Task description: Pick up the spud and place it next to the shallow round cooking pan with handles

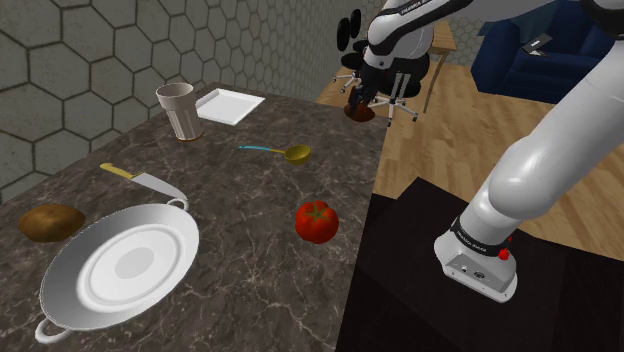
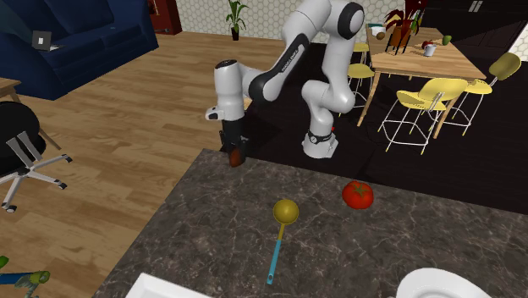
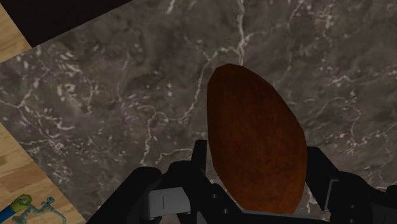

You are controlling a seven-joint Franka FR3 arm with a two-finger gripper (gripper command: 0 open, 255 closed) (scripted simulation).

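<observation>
My black gripper (image 1: pixel 360 106) is shut on a reddish-brown oval potato (image 1: pixel 361 114), holding it over the far edge of the dark marble counter (image 1: pixel 250 200). In the second exterior view the gripper (image 2: pixel 235 151) hangs with the potato (image 2: pixel 237 157) just above the counter's corner. The wrist view has the potato (image 3: pixel 254 146) clasped between both fingers (image 3: pixel 198 159), marble below it. The shallow white round pan (image 1: pixel 60 290) with handles lies at the near end of the counter, at the shoulder view's left, far from the gripper; part of its rim (image 2: pixel 440 284) also shows.
A second brown oval lump (image 1: pixel 52 222) lies beside the pan. A knife (image 1: pixel 145 180), a red tomato (image 1: pixel 316 221), a blue-handled spoon (image 1: pixel 285 152), a beige cup (image 1: pixel 177 110) and a white square plate (image 1: pixel 230 105) are spread over the counter. Wooden floor lies past its edge.
</observation>
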